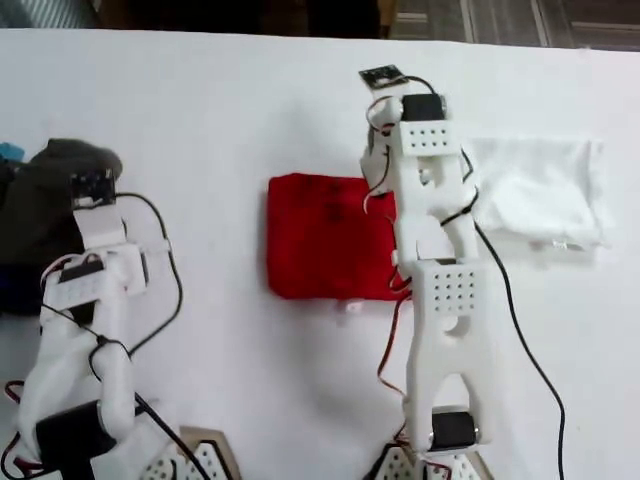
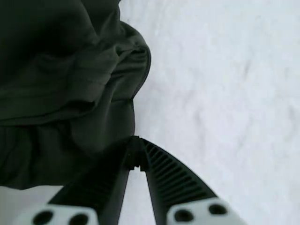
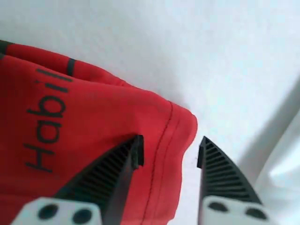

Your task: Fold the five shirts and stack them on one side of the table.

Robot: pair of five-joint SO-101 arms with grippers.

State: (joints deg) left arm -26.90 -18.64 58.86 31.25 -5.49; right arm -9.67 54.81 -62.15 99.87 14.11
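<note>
A dark grey shirt (image 1: 45,200) lies bunched at the table's left edge, and its folds (image 2: 61,79) show in the left wrist view. My left gripper (image 2: 136,161) is shut with its tips at the shirt's hem; I cannot tell if cloth is pinched. The left arm (image 1: 85,290) stands beside that shirt. A folded red shirt (image 1: 325,238) lies mid-table. My right gripper (image 3: 169,152) is open and straddles a corner of the red shirt (image 3: 93,140). The right arm (image 1: 430,210) stretches over its right edge. A folded white shirt (image 1: 540,190) lies to the right.
A bit of blue cloth (image 1: 8,151) peeks out at the far left by the dark shirt. White cloth (image 3: 281,159) lies close to the right gripper. Black and red cables (image 1: 520,330) trail from the arms. The table (image 1: 220,110) is white.
</note>
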